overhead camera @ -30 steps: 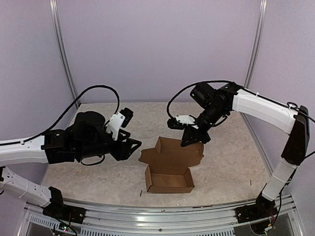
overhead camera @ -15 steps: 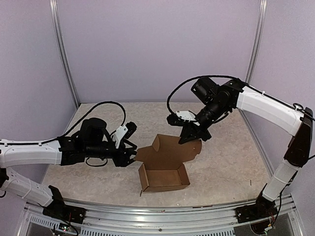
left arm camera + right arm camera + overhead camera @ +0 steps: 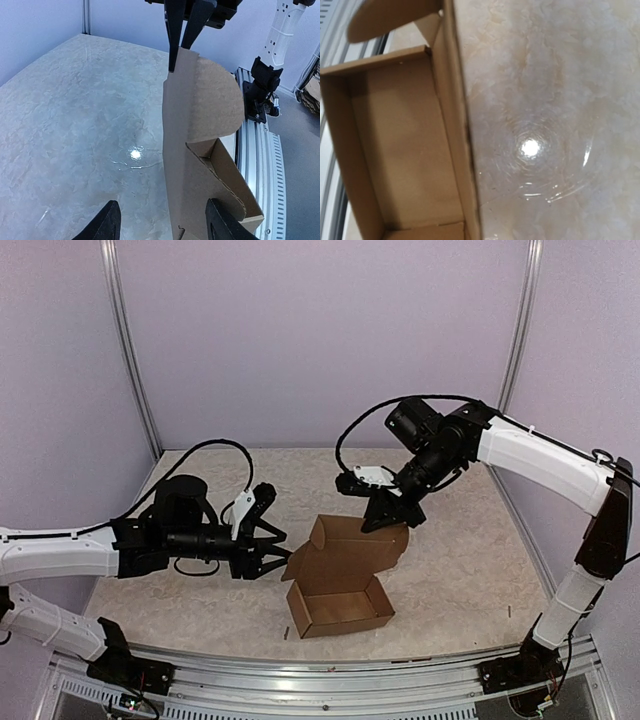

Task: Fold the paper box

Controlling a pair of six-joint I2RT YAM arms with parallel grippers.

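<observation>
a: which step is this?
b: closing the lid, i'd say. paper box [image 3: 336, 602] sits on the table [image 3: 460, 560], close to the front edge and about mid-width. tray [image 3: 345, 623] walls are up, open side facing up.
a: grippers?
b: right gripper [image 3: 392, 524] is pinching the free top edge of the lid [image 3: 352, 548], above the table's middle. left gripper [image 3: 280, 552] is spread wide with nothing in it, well above the table's left-centre and aimed at the lid's left end. on the left wrist view the rounded tab [image 3: 215, 100] is ahead of its fingers [image 3: 109, 224]. no contact as far as i can tell.
a: orientation?
b: the tray's long axis runs roughly along the table's front edge, right end skewed slightly toward the table's back. the lid joins the tray's rear long wall and stands near upright, free edge pointing up. the end tab sticks out toward the table's left side.
a: next move?
b: my read: left folds that tab inward so it clears the tray's end wall. then right swings the lid down toward the table's front. it needs a light pinch or the thin card will crease.
</observation>
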